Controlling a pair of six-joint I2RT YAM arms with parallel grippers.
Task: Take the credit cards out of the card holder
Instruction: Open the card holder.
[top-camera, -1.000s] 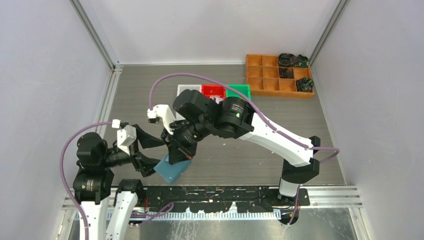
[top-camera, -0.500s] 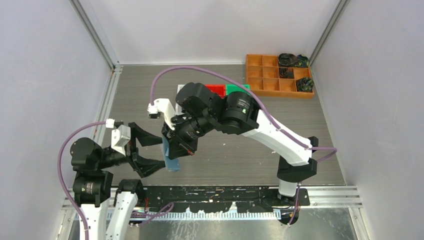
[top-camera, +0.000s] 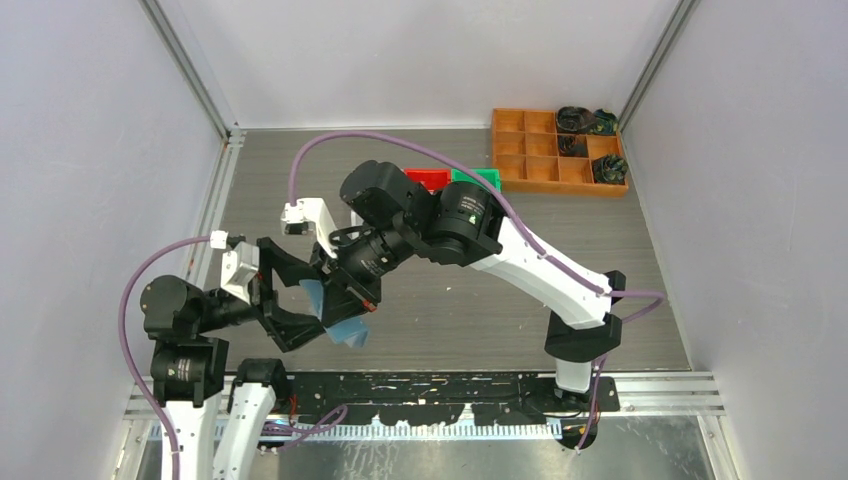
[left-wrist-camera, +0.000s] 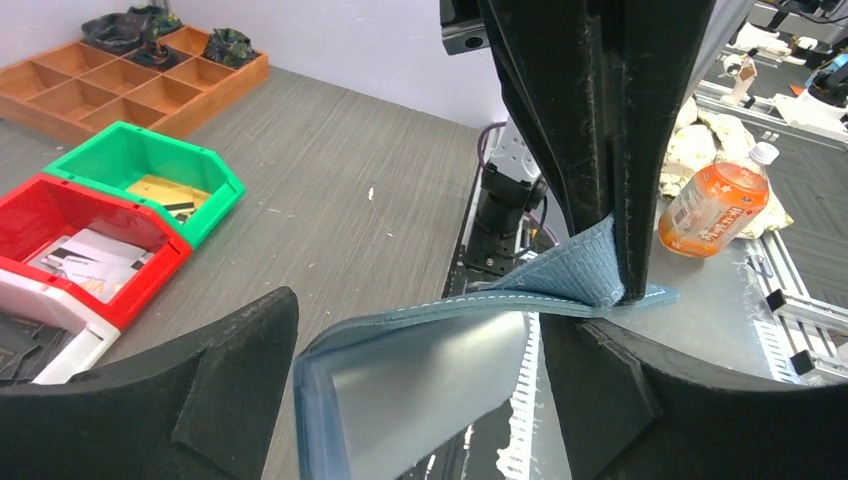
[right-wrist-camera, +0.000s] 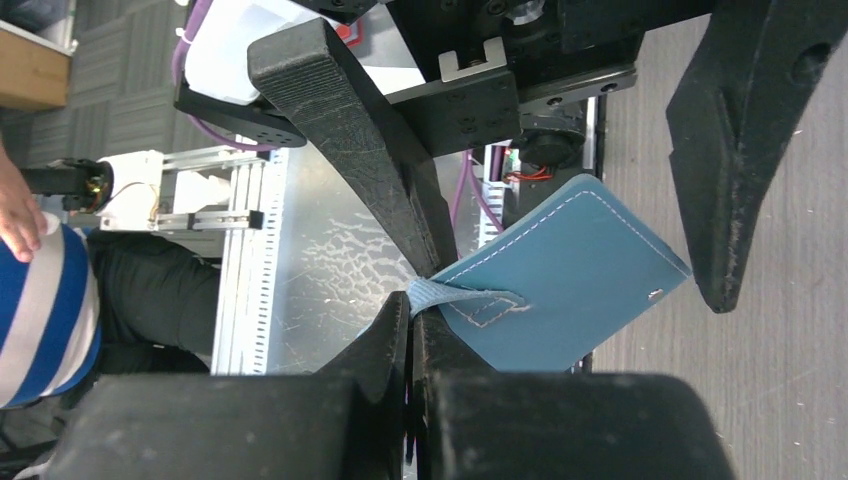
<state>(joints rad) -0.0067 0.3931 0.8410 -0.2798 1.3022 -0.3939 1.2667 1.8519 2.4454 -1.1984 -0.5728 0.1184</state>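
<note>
The card holder (top-camera: 343, 327), a light-blue stitched case, hangs above the table's near edge. My right gripper (right-wrist-camera: 410, 312) is shut on its small tab (right-wrist-camera: 455, 293), and the case body (right-wrist-camera: 575, 285) hangs beyond it. My left gripper (left-wrist-camera: 420, 335) is open, with one black finger on each side of the case (left-wrist-camera: 470, 305) and gaps showing to both. In the left wrist view a silvery grey credit card (left-wrist-camera: 430, 385) shows inside the parted case. In the top view the left gripper (top-camera: 318, 298) sits just left of the right gripper (top-camera: 347, 290).
An orange compartment tray (top-camera: 535, 150) with dark items stands at the back right. A red bin (left-wrist-camera: 95, 235), a green bin (left-wrist-camera: 150, 165) and a white bin (left-wrist-camera: 40, 315) hold items mid-table. An orange bottle (left-wrist-camera: 715, 200) lies off the table.
The right gripper carried the card holder left and turned it. The left gripper opened wider and moved up until its fingers straddle the holder.
</note>
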